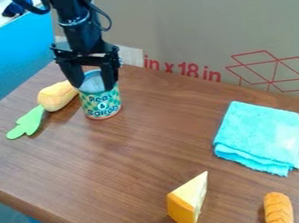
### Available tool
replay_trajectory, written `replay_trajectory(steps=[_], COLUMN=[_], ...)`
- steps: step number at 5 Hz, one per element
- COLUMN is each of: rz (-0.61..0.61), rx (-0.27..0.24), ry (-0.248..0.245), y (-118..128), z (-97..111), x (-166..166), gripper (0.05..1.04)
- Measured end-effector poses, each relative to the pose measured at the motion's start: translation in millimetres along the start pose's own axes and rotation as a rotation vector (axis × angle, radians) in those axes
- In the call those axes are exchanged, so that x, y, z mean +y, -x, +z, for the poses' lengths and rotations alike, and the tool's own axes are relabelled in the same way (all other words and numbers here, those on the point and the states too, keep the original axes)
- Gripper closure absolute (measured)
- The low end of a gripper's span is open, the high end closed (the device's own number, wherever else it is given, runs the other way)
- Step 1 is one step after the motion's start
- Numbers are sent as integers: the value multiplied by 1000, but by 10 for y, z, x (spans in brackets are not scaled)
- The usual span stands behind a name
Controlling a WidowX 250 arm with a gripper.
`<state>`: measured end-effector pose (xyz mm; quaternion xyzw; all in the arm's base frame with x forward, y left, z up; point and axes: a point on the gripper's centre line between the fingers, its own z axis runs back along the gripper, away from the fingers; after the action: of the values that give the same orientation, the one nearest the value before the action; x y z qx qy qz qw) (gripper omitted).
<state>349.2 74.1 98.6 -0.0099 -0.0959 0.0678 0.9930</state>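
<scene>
A black end effector (94, 87) hangs over a can (101, 106) at the back of a brown wooden bench (116, 154), its 2 fingers spread to either side of the can's upper part. Whether they grip it, an onlooker cannot tell. The can stands upright, wrapped in a green-and-yellow checked label with dark lettering; its top shows pale blue-gray, and its contents cannot be made out. Just beside it, at the view's left, lies 1 yellow toy vegetable (58, 96) with flat green leaves (27, 122). Well apart, toward the right, a turquoise cloth (259, 134) sits folded in layers. Nearer the front stand 1 yellow cheese wedge (187, 202) and, at the bottom edge, 1 ridged orange toy (278, 210), partly cut off. Behind the bench rises a cardboard panel (176, 25) bearing red print and a red line drawing of a box, with a blue panel (12, 62) at far left.
</scene>
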Motion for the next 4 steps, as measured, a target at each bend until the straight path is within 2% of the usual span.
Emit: replay_trajectory(steps=[1, 3, 4], rz=[17, 43, 52], rx=[-20, -43, -49], ry=[12, 1, -21], y=[-116, -261, -290], z=[-70, -155, -215], x=[-13, -1, 39], gripper=[82, 82, 82])
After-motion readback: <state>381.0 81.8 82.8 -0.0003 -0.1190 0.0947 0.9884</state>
